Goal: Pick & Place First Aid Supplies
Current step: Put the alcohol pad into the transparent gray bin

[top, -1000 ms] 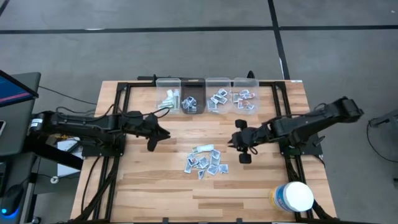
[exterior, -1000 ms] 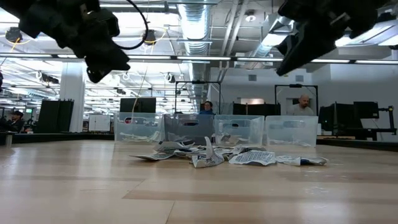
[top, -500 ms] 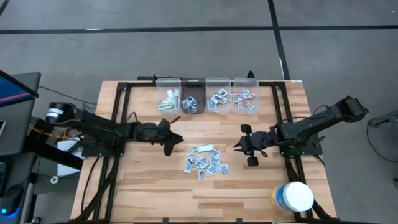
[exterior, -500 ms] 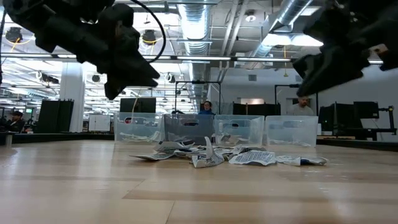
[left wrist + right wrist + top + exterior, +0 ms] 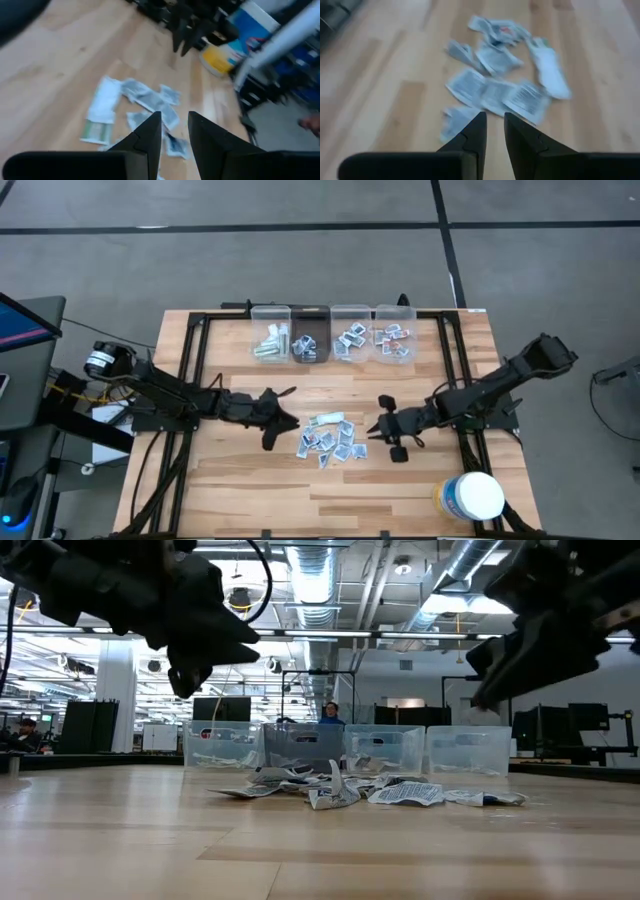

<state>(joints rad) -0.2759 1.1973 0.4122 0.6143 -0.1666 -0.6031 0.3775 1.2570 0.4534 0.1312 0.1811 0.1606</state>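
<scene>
The first aid supplies (image 5: 330, 438) are small white-grey packets lying flat in a loose pile in the middle of the wooden table, also seen in the low view (image 5: 360, 790). My left gripper (image 5: 290, 420) hovers just left of the pile, above the table. Its fingers (image 5: 175, 125) stand a narrow gap apart with nothing between them, and the packets (image 5: 145, 100) lie ahead. My right gripper (image 5: 373, 430) hovers just right of the pile, tipped down toward it. It too is open by a narrow gap (image 5: 492, 125) and empty, over the packets (image 5: 495, 85).
Several clear bins (image 5: 330, 340) stand in a row at the table's far edge, with packets inside. A large white round tub (image 5: 470, 497) with a blue label sits at the near right corner. Bare wood lies in front of the pile.
My left gripper has swung toward the table's right and near edge and has sunk a little, closing on the pile's left side. My right gripper has come down and tipped further down toward the pile's right side. The packets have not moved.
</scene>
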